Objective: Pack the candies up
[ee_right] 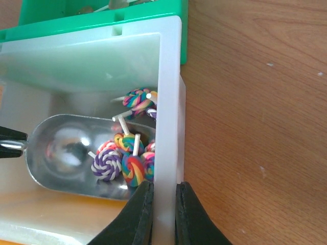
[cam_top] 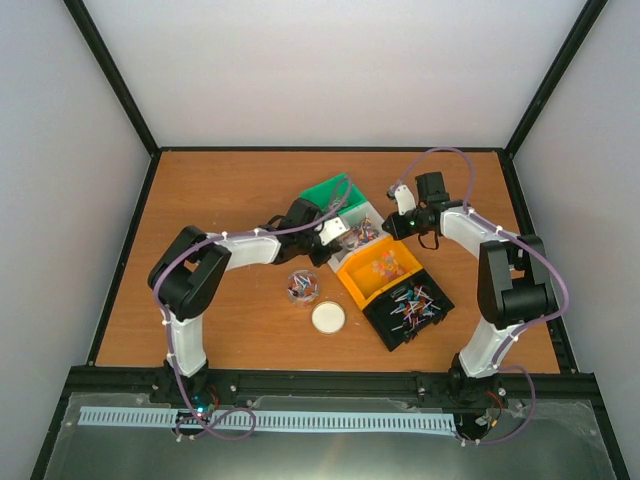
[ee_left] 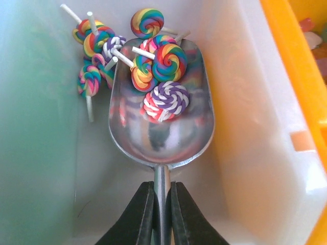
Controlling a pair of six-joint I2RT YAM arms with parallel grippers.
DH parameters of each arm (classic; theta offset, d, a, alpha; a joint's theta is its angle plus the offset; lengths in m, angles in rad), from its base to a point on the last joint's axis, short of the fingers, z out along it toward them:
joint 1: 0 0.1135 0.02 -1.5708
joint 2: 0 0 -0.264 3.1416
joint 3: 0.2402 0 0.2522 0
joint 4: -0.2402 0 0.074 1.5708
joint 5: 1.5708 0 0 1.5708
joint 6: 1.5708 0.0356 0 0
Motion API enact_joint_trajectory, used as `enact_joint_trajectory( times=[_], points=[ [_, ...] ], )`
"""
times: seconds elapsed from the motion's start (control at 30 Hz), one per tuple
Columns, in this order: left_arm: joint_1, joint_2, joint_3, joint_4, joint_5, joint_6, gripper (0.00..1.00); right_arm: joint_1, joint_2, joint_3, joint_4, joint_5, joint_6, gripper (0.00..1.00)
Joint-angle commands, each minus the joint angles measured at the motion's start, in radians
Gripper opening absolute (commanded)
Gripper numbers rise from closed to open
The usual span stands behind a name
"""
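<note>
On the brown wooden table (cam_top: 240,190) my left gripper (ee_left: 162,188) is clamping the shiny metal scoop (ee_left: 158,140) by its handle, rainbow-swirl candies (ee_left: 164,97) lying straight ahead; right gripper (ee_right: 163,188) is pinching the white plastic bin (ee_right: 168,102).

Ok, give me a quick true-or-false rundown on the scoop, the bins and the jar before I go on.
1. The left jaws are shut on the handle of the metal scoop. True.
2. The scoop is empty. False: several swirl lollipops lie in it.
3. The right jaws pinch a wall of the white bin. True.
4. The scoop is inside the orange bin. False: it is in the white bin; the orange bin stands beside that.
5. The jar has its lid on. False: the white lid lies on the table beside the clear jar.
</note>
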Motion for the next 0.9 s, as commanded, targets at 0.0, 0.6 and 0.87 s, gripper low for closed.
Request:
enact_joint_trajectory(
  times=[0.0,0.6,0.87],
  points=[
    [0.015,-0.065,-0.096,0.042,0.088,0.033,0.01,0.025,0.027,-0.027,-0.044,-0.001,-0.024,0.03],
    [0.096,-0.141,-0.301,0.375,0.244,-0.001,0.01,-0.002,0.038,-0.019,-0.046,0.000,-0.026,0.03],
    [0.181,-0.163,-0.295,0.398,0.341,-0.064,0.01,-0.013,0.043,-0.017,-0.059,0.007,-0.038,0.03]
  ],
)
